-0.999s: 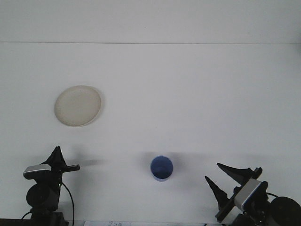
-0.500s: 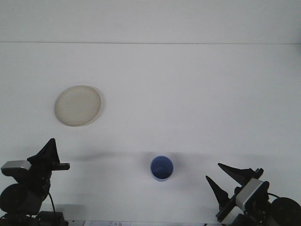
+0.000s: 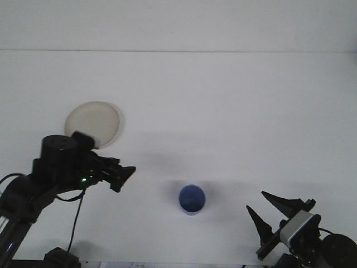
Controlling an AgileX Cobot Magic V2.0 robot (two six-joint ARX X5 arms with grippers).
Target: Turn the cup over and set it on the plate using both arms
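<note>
White tabletop (image 3: 234,111), viewed from the robot's side. A blue cup (image 3: 192,199) stands on it, low and near the centre, with its open mouth facing up. Nothing touches the cup. A round cream plate (image 3: 96,120) lies flat at the left, well apart from the cup; its lower left edge is hidden behind the left arm.

Left gripper (image 3: 126,175): raised above the tabletop, pointing right toward the cup, stopping short of it. It sits between plate and cup, holding nothing. Only a dark tapered tip shows; whether its jaws are apart or together cannot be told from this angle. A green light shows on the arm body behind it.

Right gripper (image 3: 266,207): low at the bottom right corner, to the right of the cup and apart from it. Its jaws stand apart, with nothing between them.
</note>
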